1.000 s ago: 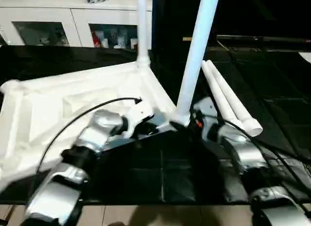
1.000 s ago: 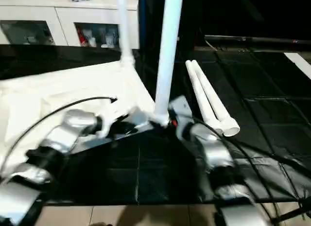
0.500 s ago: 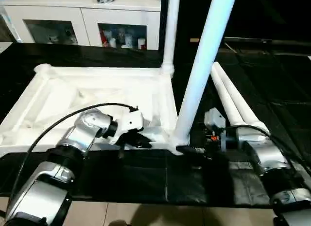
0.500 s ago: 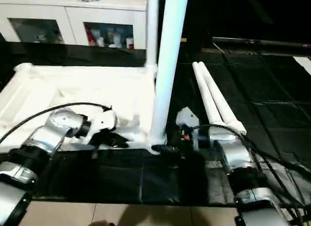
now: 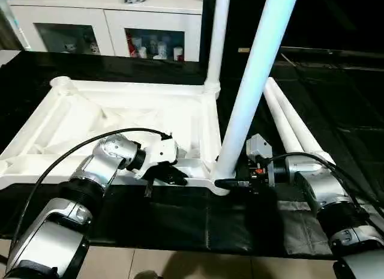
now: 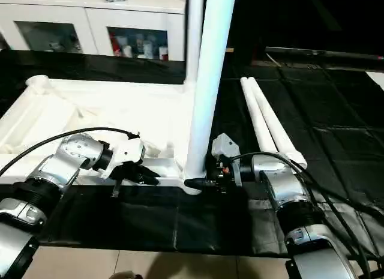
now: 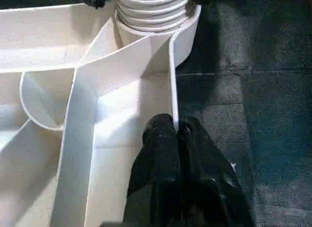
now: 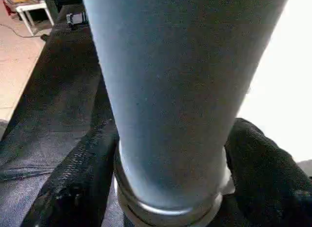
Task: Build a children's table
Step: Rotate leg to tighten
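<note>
With my left gripper pinching the table's rim (steadying it), my right gripper, fingers straddling the leg base, should twist squarely, without wobble.

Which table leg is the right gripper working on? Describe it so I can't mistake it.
Start at the upturned white table on the black mat. Two legs stand upright on its right side; it is the nearer one, at the front corner, with the right gripper around its base. Two more legs lie loose beside it.

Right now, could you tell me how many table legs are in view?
4: near leg upright in the tabletop's near corner, far leg upright in the corner behind it, and two loose legs lying side by side on the dark floor.
</note>
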Tool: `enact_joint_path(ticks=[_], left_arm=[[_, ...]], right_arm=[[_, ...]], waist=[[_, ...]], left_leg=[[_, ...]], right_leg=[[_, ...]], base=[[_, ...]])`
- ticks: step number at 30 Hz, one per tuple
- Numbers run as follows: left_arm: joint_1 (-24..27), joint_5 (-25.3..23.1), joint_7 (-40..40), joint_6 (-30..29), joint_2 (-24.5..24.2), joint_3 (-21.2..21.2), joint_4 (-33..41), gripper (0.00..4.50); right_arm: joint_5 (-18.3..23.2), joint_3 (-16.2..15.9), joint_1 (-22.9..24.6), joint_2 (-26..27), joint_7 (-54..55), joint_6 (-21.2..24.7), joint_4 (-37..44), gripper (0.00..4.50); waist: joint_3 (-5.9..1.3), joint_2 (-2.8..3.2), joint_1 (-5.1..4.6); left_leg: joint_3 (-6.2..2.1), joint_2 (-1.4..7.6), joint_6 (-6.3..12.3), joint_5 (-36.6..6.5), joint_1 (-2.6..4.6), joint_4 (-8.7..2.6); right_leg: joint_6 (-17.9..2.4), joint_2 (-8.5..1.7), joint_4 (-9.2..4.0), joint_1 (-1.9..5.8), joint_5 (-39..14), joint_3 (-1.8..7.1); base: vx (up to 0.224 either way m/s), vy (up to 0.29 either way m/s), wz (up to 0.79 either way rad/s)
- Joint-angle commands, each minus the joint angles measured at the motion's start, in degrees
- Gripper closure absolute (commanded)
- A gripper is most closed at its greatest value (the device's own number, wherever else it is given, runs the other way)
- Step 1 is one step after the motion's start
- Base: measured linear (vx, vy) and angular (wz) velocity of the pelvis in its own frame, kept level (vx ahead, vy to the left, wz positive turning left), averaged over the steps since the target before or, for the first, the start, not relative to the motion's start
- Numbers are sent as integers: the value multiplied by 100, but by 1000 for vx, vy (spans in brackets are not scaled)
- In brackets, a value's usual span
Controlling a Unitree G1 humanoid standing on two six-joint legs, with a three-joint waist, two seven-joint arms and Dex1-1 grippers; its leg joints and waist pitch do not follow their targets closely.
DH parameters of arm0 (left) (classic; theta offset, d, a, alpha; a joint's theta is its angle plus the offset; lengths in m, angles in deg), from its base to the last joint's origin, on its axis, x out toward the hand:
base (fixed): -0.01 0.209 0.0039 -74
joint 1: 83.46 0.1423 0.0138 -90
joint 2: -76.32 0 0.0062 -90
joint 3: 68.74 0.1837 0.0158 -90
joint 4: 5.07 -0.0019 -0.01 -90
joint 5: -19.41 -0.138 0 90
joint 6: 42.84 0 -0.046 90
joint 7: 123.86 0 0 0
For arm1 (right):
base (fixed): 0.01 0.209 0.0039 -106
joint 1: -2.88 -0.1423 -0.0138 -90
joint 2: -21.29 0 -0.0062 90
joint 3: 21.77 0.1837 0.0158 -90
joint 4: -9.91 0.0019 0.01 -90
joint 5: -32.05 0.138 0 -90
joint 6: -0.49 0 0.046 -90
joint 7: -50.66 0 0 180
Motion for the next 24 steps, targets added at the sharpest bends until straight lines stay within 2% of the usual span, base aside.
enact_joint_path(ticks=[1, 3, 6, 14, 17, 20, 21, 24], left_arm=[[-27, -198, -196, 91, -30, 270, -87, 450], [-32, -198, -189, 96, -29, 268, -106, 450], [-24, -178, -209, 66, -17, 249, -137, 450], [36, -126, -203, -62, -3, 214, -124, 450], [26, -85, 156, -461, 137, 84, -125, 450], [-46, -3, 899, -956, 473, -160, -75, 450], [-79, 52, 1223, -1210, 646, -271, -13, 450], [-113, 75, 1594, -1493, 862, -355, 97, 450]], right_arm=[[1, -33, -117, -30, -43, -65, -58, 139], [4, -32, -111, -24, -55, -79, -74, 165], [16, -37, -69, -8, -107, -93, -74, 174], [40, -71, 57, 55, -127, -84, 27, 178], [78, 0, 171, 190, 214, 189, 125, 178], [-45, 184, 162, 586, 1409, 672, 54, 178], [-73, 273, 146, 812, 1943, 869, 23, 178], [-6, 396, 84, 1146, 2472, 1104, -30, 178]], waist=[[-400, -36, -17], [-399, -38, -19], [-399, -32, -19], [-403, -23, -17], [-397, -14, -17], [-357, -3, -33], [-319, -2, -70], [-300, -4, -142]], left_leg=[[-24, 241, 385, -948, 63, -299], [-24, 239, 375, -962, 60, -299], [-25, 236, 381, -954, 60, -299], [-26, 233, 368, -957, 59, -296], [-22, 233, 365, -963, 67, -300], [-32, 236, 244, -1211, 80, -338], [-61, 224, 45, -1594, 117, -383], [-103, 215, -107, -1909, 149, -421]], right_leg=[[-1358, -406, -348, 315, -636, 254], [-1357, -407, -349, 318, -643, 255], [-1363, -402, -346, 318, -611, 251], [-1382, -399, -341, 323, -571, 251], [-1394, -392, -346, 320, -573, 253], [-1307, -400, -404, 312, -1076, 252], [-1127, -431, -479, 289, -1864, 253], [-850, -456, -565, 276, -2631, 253]], base=[[0, 0, 0], [0, 0, 0], [0, 0, 0], [0, 0, 0], [0, 0, 0], [0, 0, 0], [0, 0, 0], [0, 0, 0]])
